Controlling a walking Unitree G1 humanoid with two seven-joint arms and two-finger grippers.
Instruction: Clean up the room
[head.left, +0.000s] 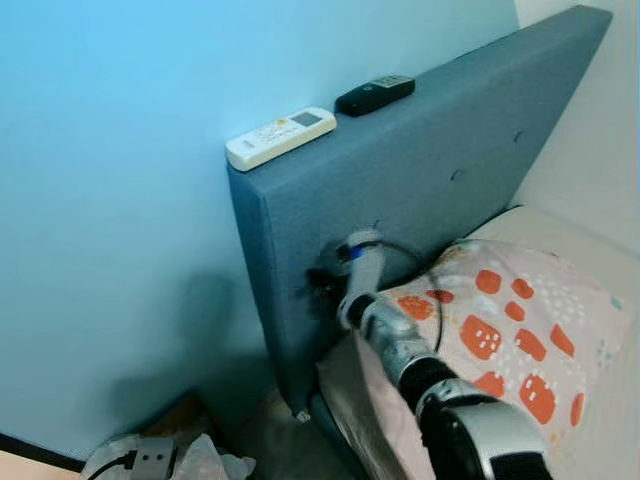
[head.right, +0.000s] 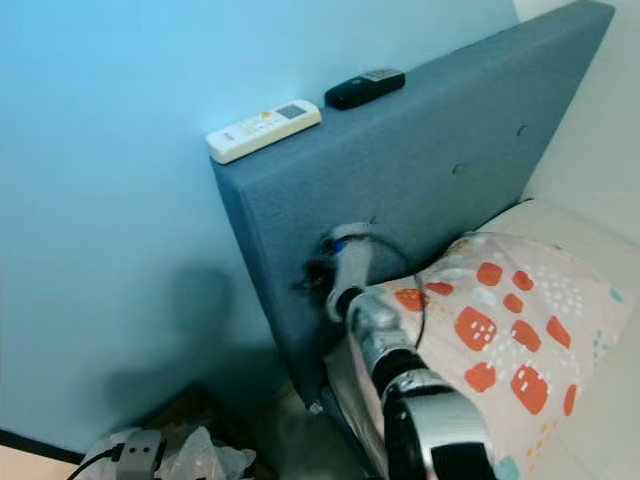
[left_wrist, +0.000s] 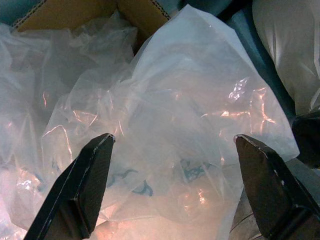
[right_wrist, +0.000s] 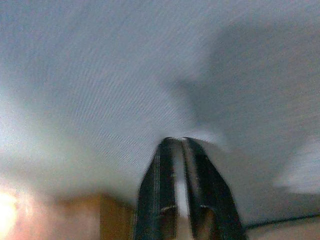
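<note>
Two remotes are lying on the flat top edge of the headboard (head.left: 420, 170): a long white remote (head.left: 280, 137) with a small screen, nearer, and a shorter black remote (head.left: 374, 94) farther along, slightly apart. The headboard is a thick slab covered in blue-grey woven fabric with button dimples, standing against a smooth blue wall (head.left: 120, 200). The right tool (head.left: 322, 282) is pressing close to its front face, fingers (right_wrist: 165, 190) nearly together with nothing between them. One pillow (head.left: 520, 340), white with orange blocks, is lying on the bed to the right. The left tool (left_wrist: 172, 145), fingers spread wide apart, is hovering over crinkled clear plastic bags (left_wrist: 165, 125) beside a cardboard box (left_wrist: 75, 12).
</note>
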